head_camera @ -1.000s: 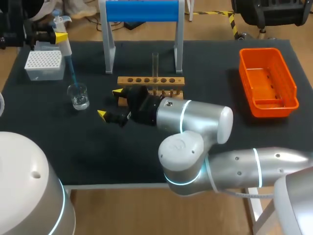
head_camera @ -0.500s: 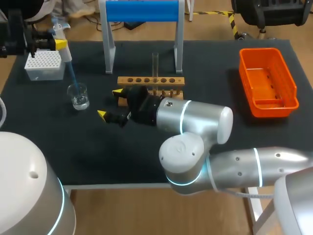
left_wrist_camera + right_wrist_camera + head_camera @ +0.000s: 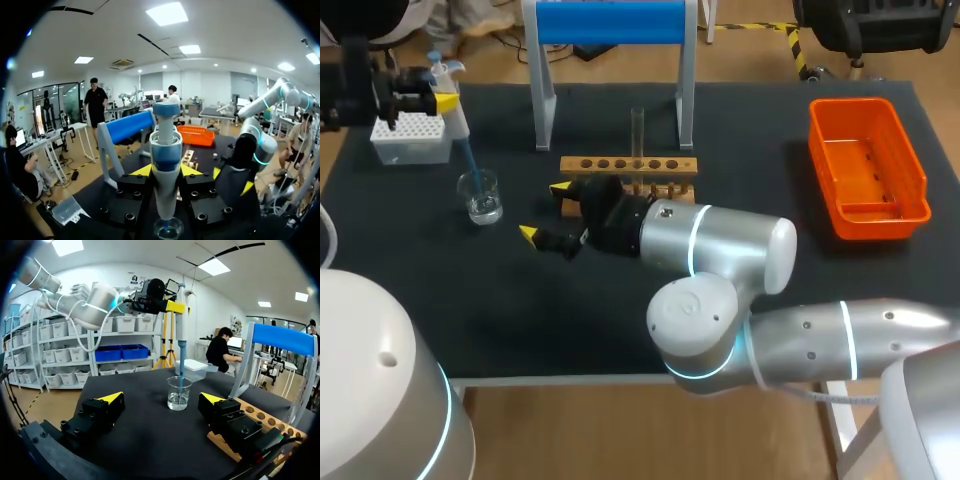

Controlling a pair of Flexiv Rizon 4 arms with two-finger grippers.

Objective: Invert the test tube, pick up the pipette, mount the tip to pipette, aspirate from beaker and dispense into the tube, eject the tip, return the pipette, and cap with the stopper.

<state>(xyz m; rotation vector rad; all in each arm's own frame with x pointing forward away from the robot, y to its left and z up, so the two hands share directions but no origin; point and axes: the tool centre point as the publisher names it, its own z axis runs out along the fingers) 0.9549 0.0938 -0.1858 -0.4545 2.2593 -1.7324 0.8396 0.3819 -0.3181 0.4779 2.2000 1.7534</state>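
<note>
1. While clamped upright in the left gripper [image 3: 438, 98], the pipette [image 3: 453, 105] is dipped into the beaker [image 3: 480, 195] near the left edge of the table [image 3: 750, 120].
2. Right gripper [image 3: 544, 210] is held wide open, bare table between it and the beaker.

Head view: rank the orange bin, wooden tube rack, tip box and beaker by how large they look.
Largest to smallest:
1. orange bin
2. wooden tube rack, partly covered at its front
3. tip box
4. beaker
</note>
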